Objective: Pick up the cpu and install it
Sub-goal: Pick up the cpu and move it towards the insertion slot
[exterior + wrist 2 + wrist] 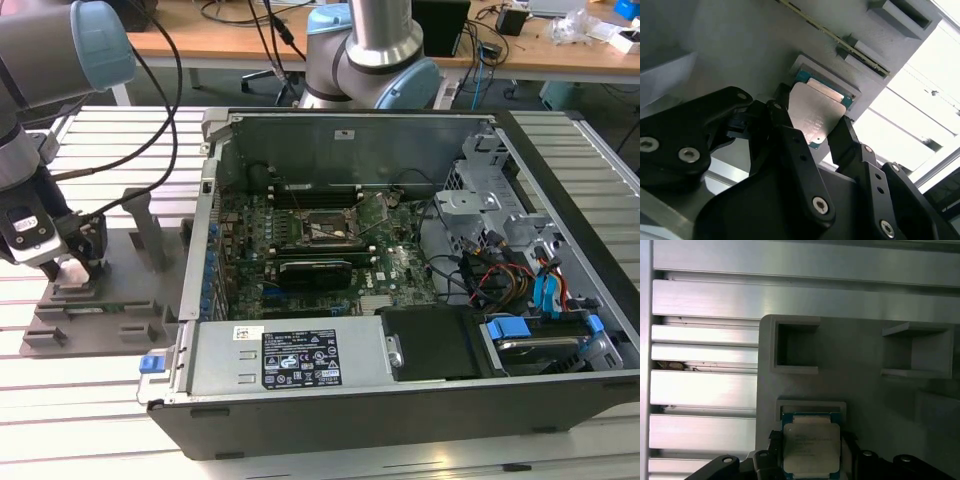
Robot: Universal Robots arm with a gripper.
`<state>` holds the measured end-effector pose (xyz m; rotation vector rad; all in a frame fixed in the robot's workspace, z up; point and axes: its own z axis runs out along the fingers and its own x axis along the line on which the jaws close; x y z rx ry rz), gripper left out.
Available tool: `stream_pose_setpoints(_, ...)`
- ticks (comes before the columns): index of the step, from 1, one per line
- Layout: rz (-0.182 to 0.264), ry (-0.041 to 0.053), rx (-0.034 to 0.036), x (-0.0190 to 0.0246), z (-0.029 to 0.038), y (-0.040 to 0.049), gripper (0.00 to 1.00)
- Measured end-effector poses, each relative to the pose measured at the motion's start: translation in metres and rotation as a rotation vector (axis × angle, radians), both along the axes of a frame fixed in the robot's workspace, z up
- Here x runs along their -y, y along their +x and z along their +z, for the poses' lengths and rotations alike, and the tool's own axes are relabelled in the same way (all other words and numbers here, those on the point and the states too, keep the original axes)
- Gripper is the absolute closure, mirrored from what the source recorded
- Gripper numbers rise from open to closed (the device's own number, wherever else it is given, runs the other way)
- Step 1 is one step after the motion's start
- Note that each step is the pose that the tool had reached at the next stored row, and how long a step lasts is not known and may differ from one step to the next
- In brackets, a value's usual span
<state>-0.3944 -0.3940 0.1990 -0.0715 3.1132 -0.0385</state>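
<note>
Gripper (78, 262) is hanging over the grey fixture (100, 322) on the worktop (70, 425), at the exterior view's left of the PC case (420, 400). Jaws are pinching the cpu (811, 447) by two sides while it's sitting in the fixture's pocket.

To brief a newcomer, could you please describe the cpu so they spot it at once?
To the exterior view's left of the open computer case, a grey fixture lies on the slatted table. The cpu sits in its shallow recess at the gripper: the only silvery, green-rimmed square chip among plain grey blocks.
</note>
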Motion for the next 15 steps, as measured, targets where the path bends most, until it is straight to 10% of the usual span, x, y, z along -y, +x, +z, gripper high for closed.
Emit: stream_pose_setpoints(15, 0.000, -0.0001, -0.0002, 0.0000, 0.0065, 0.0000, 0.45)
